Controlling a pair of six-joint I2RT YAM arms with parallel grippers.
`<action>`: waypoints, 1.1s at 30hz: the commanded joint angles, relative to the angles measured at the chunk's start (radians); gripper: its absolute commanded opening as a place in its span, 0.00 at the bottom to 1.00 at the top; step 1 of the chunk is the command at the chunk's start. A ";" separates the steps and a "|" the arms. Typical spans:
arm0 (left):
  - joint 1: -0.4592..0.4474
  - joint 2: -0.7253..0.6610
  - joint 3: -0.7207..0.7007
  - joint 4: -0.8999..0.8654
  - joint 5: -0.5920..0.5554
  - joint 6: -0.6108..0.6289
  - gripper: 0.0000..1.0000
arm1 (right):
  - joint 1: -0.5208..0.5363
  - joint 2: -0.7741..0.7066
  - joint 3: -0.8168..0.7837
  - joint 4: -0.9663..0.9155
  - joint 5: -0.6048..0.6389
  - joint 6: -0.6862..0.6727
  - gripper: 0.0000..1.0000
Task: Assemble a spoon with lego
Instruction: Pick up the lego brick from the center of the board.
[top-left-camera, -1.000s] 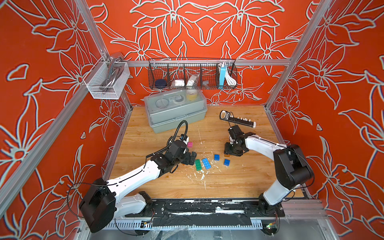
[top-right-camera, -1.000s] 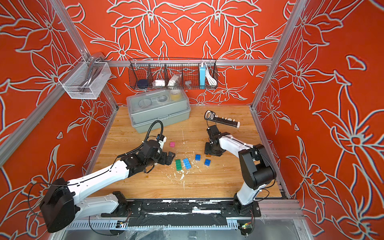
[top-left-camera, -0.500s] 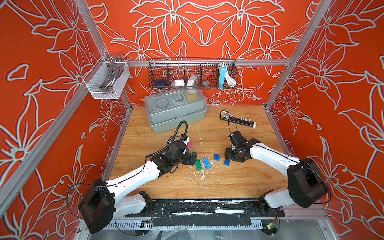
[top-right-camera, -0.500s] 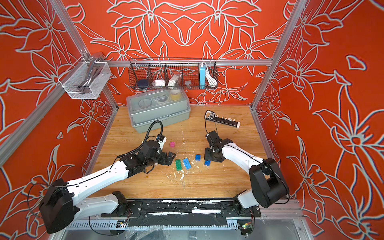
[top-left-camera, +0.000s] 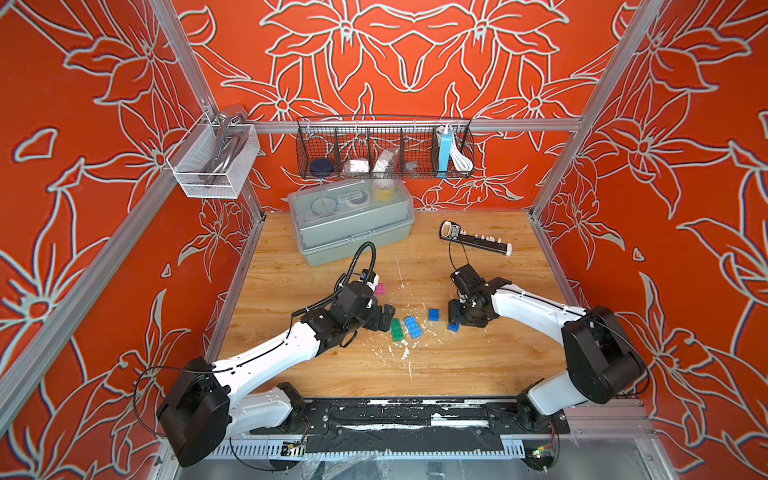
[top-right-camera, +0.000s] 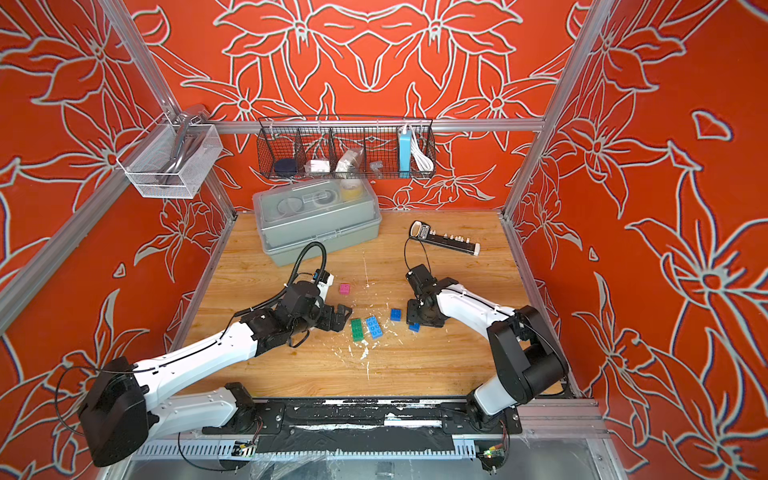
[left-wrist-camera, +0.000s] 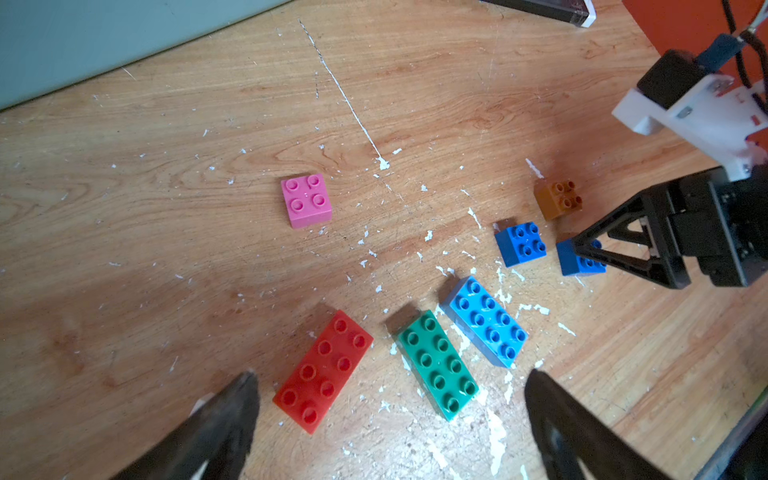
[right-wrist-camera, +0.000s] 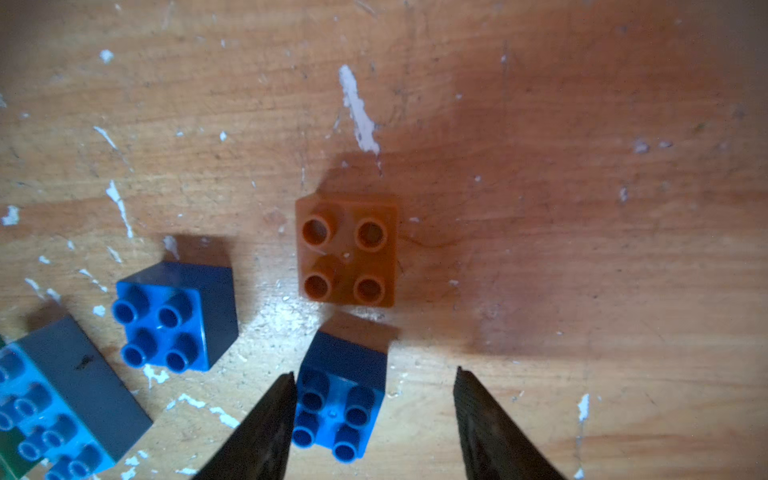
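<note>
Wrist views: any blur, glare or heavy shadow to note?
Left wrist view: green brick sharp, left gripper blurred, glare on the table beside it. Right wrist view: softer overall, broad shadow beside the brown brick, corners darkened.

We see orange walls (top-left-camera: 407, 62) with white flower outlines, an aluminium rail (top-left-camera: 519, 124), a wire basket (top-left-camera: 307, 149), and a scratched wooden floor (top-left-camera: 478, 365).

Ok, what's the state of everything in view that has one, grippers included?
left gripper: open, empty.
right gripper: open, not gripping.
straddled blue brick: studs up, between right jaws, unclamped.
other blue brick: loose, studs up.
brown brick: loose, studs up.
pink brick: loose, studs up.
red brick: loose, studs up.
green brick: loose, studs up.
light blue brick: loose, studs up.
grey box: lid shut.
</note>
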 joint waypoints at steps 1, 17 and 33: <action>-0.008 0.002 -0.009 0.019 0.006 -0.011 0.98 | 0.009 0.004 0.006 -0.070 0.058 -0.015 0.61; -0.011 0.010 -0.006 0.022 0.000 -0.013 0.98 | 0.015 -0.037 -0.025 -0.030 -0.009 0.027 0.64; -0.013 0.020 -0.004 0.020 0.000 -0.008 0.98 | 0.016 0.021 0.002 -0.084 0.046 -0.008 0.57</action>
